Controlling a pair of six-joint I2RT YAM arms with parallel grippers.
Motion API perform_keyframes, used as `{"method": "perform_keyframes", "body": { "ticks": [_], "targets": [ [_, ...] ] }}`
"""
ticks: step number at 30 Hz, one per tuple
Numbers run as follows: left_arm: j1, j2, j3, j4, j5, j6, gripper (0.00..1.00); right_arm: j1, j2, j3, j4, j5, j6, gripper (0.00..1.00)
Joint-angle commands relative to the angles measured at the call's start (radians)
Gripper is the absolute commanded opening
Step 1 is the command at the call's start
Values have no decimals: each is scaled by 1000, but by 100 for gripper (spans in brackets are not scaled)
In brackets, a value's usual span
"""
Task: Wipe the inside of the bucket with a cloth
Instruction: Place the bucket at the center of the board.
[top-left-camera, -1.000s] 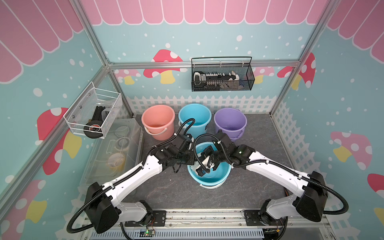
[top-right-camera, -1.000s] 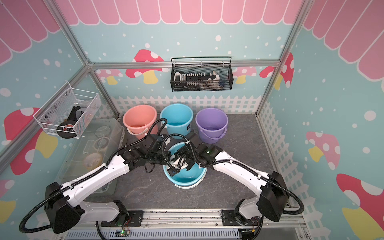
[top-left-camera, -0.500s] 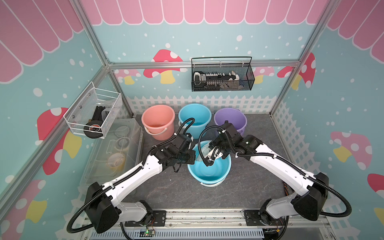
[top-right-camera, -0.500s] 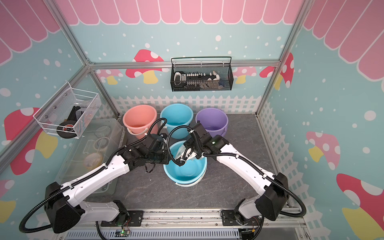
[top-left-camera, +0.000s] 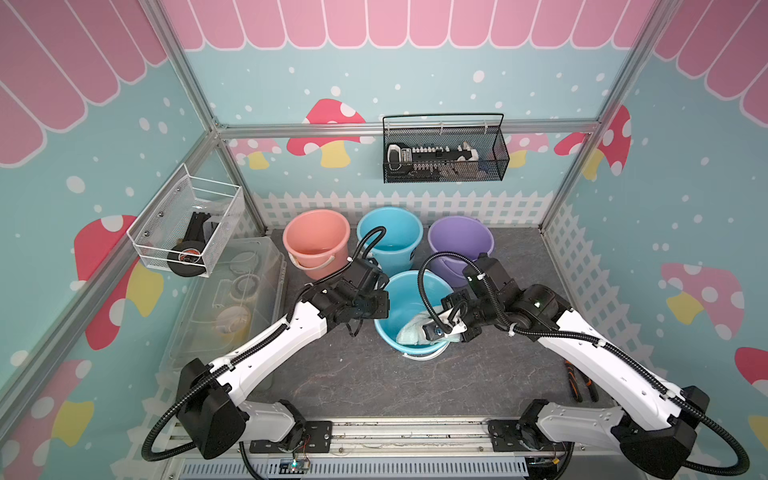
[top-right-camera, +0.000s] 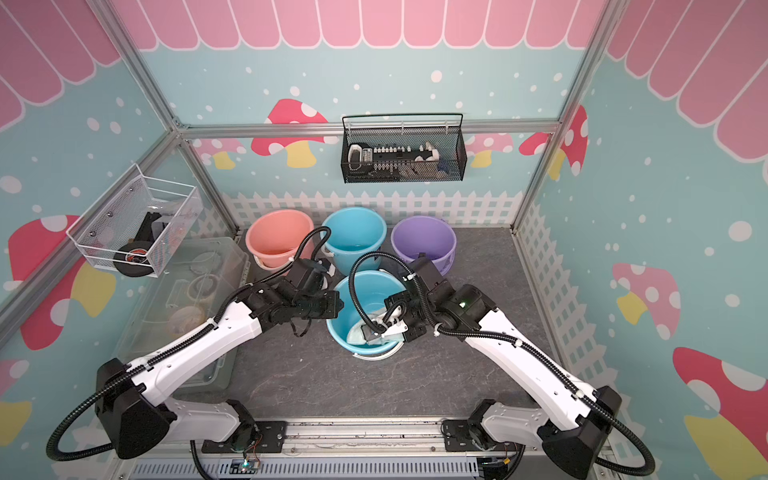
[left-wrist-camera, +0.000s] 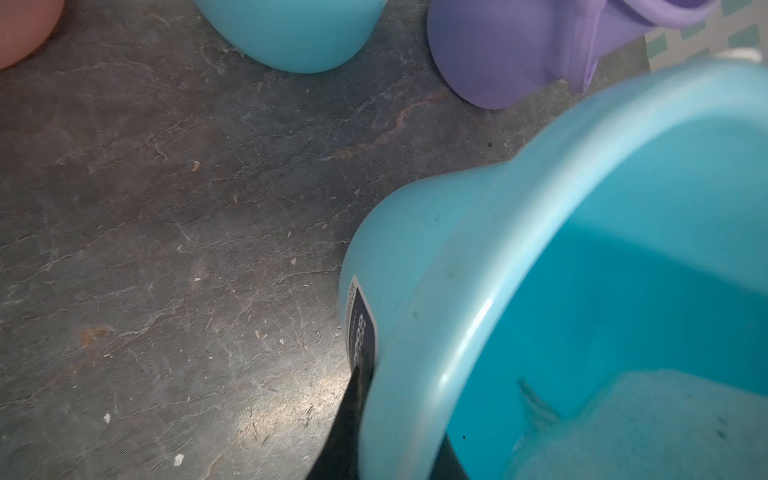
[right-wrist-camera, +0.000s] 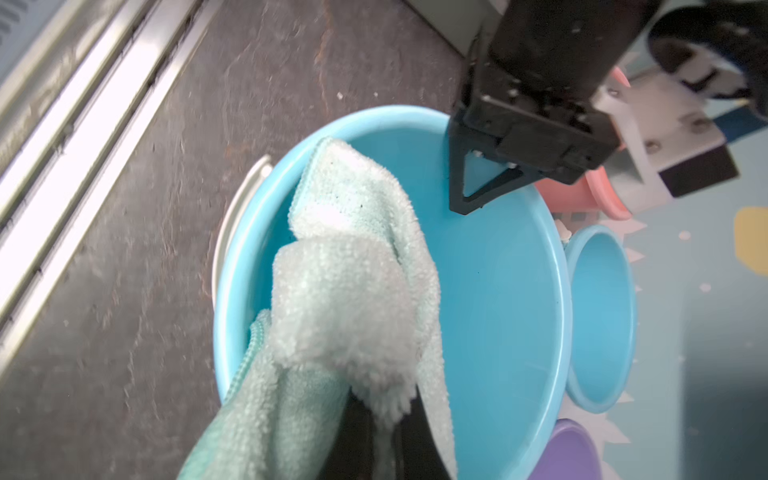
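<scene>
We wipe; our right jaws pinch the cloth (right-wrist-camera: 353, 291) inside the bucket (right-wrist-camera: 498, 311); left jaws clamp its rim; next, sweep the wall.

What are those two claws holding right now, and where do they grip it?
The right gripper pinches the cloth by a bunched-up fold, inside the front blue bucket. The left gripper clamps that bucket's rim, one finger inside, one outside.

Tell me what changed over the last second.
The right tool, shut on the cloth, swept it round inside the bucket: out toward the far rim, then back to the near wall. The left tool stayed clamped on the rim.
</scene>
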Motion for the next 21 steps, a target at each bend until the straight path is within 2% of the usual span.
{"method": "perform_keyframes", "body": {
  "ticks": [1,6,11,17,21],
  "targets": [
    [27,25,33,6,-22,-35,0,-4,-32,-12,234,99,430,0],
    [51,80,42,2,-28,-31,0,-17,-3,45,290,514,695,0],
    [63,121,60,-7,-18,-29,0,-72,36,69,204,709,911,0],
    [63,128,59,-15,-19,-34,0,-144,-44,-62,191,832,1144,0],
    [63,116,57,-16,-13,-33,5,-197,-88,-204,212,750,1258,0]
  ]
}}
